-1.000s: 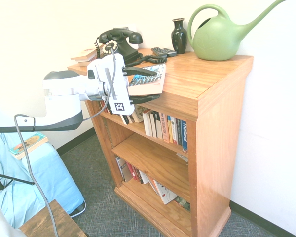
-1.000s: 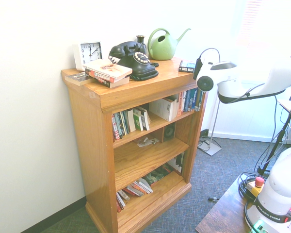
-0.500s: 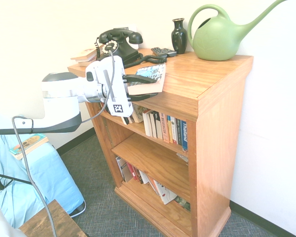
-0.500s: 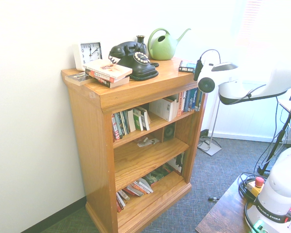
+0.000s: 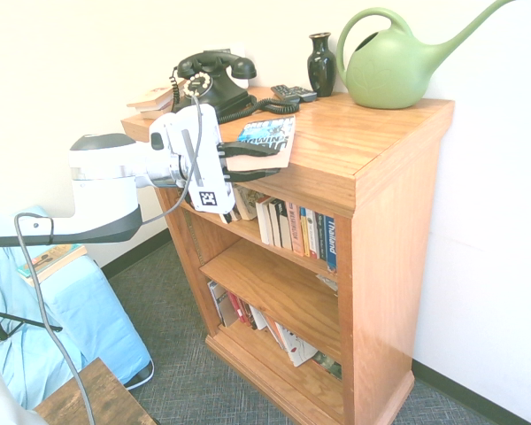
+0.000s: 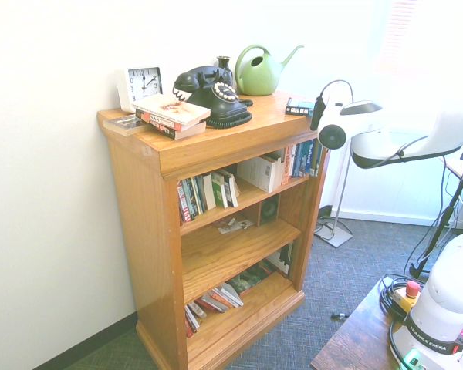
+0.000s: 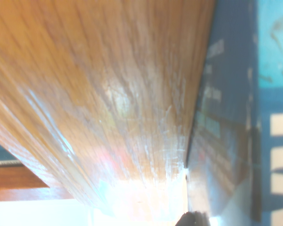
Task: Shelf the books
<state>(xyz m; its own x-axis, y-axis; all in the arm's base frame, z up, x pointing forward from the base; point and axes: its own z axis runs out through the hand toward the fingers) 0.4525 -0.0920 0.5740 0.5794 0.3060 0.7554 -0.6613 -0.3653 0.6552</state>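
A blue-and-white paperback book point(image 5: 267, 137) lies on the wooden bookcase top point(image 5: 354, 133) with its near end over the front edge. My gripper point(image 5: 255, 162) reaches in level from the left and is shut on that overhanging end, one finger above the cover and one below. In the second exterior view the same book point(image 6: 299, 109) shows at the top's right corner beside the wrist. In the wrist view its blue cover point(image 7: 269, 84) runs along the wood grain point(image 7: 108, 94). More books stand on the upper shelf point(image 5: 296, 228), and others lie slumped on the bottom shelf point(image 5: 265, 323).
On the top stand a black dial telephone point(image 5: 214, 78), a dark vase point(image 5: 321, 64), a green watering can point(image 5: 394, 66), a remote point(image 5: 294, 92), a white clock point(image 6: 144, 85) and a small stack of books point(image 6: 172, 114). A blue couch point(image 5: 62, 319) carrying another book point(image 5: 51, 259) is at the left.
The fingers have closed from wide apart onto the book's near end. The wrist has shifted slightly left and down, and the book has moved a little with it.
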